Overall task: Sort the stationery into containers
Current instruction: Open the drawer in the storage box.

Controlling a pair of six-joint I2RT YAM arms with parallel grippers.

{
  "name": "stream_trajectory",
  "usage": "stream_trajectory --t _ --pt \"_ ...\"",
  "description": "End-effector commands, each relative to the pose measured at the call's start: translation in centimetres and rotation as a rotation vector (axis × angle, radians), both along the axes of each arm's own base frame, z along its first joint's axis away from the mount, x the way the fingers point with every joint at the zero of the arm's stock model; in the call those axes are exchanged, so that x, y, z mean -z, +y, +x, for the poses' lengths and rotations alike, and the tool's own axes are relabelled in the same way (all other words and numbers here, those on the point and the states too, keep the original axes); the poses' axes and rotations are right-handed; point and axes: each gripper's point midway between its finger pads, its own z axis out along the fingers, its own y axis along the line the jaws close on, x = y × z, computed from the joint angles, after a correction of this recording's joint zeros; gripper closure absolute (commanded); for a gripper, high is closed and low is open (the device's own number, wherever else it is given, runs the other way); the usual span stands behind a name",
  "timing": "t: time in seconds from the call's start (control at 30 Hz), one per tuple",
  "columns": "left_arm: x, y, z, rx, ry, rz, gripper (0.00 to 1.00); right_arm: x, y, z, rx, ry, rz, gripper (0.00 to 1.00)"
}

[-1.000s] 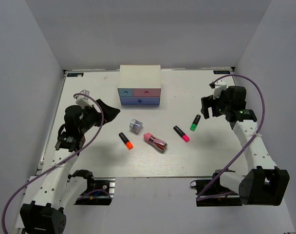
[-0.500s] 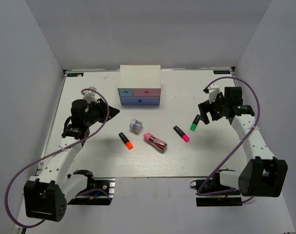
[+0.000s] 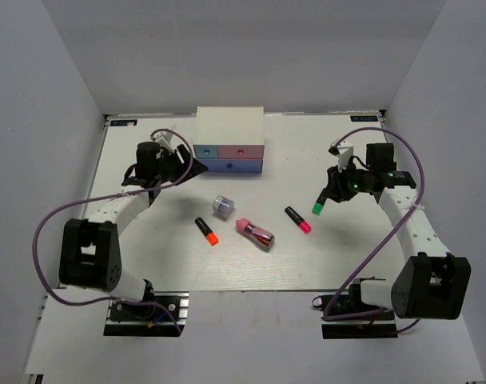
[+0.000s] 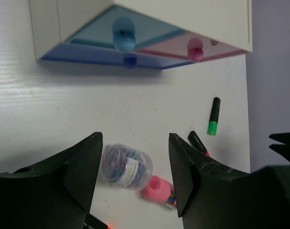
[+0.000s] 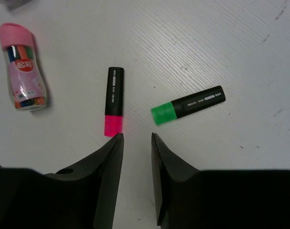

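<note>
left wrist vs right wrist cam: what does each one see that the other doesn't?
Left wrist only: the cabinet with its light blue drawer, pink drawer and darker blue drawer, plus the clear-purple round piece. Right wrist only: the full body of the tube; the left wrist catches just its pink cap and part of its body. Both: the green marker, the magenta marker and that tube.
</note>
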Motion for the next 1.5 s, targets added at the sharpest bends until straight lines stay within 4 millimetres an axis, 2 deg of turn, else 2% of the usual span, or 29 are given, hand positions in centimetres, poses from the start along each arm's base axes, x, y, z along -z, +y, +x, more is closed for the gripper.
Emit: stream_trajectory --t 0.0,0.13,0.17,0.27,0.47,0.5,0.67,0.7,0.73,0.77,0.83,0.9,0.93,1.1,1.27,1.4,1.47 --pt "-1.1 0.2 2.7 -0.02 -0.078 0.04 0.33 -1.6 2.0 0.2 -0.052 -0.009 0.108 0.63" --pt "-0.6 0.1 4.5 -0.031 -0.104 0.041 0.36 -2.6 2.4 1.1 -0.044 -0.04 0.144 0.54" --pt "-0.5 0.1 4.7 -0.031 -0.113 0.039 0.39 -2.6 2.4 1.2 -0.043 -0.038 0.148 0.54" --pt "-0.3 -0.4 5.3 -0.026 -0.13 0.029 0.4 -2.9 2.6 1.7 -0.048 -0.052 0.153 0.53" --pt "-0.4 -0.1 6.6 -0.063 -0.159 0.03 0.41 -2.5 2.3 2.3 -0.037 -0.054 0.143 0.53" --pt "-1.1 -0.2 6.9 -0.063 -0.18 0.026 0.41 -2.3 2.4 2.3 -0.034 -0.047 0.148 0.52" --pt "0.1 0.1 7.9 -0.103 -0.165 0.015 0.41 -2.2 2.5 2.5 -0.033 -0.044 0.154 0.52" --pt "-0.7 0.0 8.3 -0.104 -0.189 0.01 0.41 -2.2 2.5 2.5 -0.034 -0.048 0.151 0.5" --pt "0.0 -0.2 8.4 -0.115 -0.17 0.012 0.41 -2.1 2.4 2.6 -0.03 -0.049 0.147 0.5" --pt "-0.5 -0.1 8.8 -0.124 -0.184 0.013 0.41 -2.0 2.4 2.6 -0.025 -0.044 0.15 0.5" --pt "0.2 -0.1 9.2 -0.137 -0.166 0.013 0.4 -1.9 2.3 2.6 -0.023 -0.047 0.146 0.5" --pt "0.1 -0.6 9.7 -0.128 -0.169 0.011 0.4 -1.5 2.2 2.5 -0.018 -0.039 0.141 0.49" --pt "0.8 -0.6 9.8 -0.127 -0.156 0.014 0.4 -1.4 2.2 2.5 -0.019 -0.04 0.14 0.49" --pt "0.4 -1.6 10.3 -0.123 -0.168 -0.003 0.41 -0.9 2.0 2.6 -0.012 -0.035 0.127 0.49" --pt "0.2 -2.0 10.5 -0.123 -0.188 -0.005 0.54 -0.7 2.0 2.6 -0.012 -0.028 0.126 0.49" --pt "0.7 -2.2 10.3 -0.125 -0.18 0.001 0.59 -0.8 1.9 2.8 -0.011 -0.034 0.122 0.49" --pt "0.0 -2.2 10.3 -0.121 -0.205 0.004 0.59 -0.8 1.9 2.8 -0.014 -0.034 0.124 0.49"
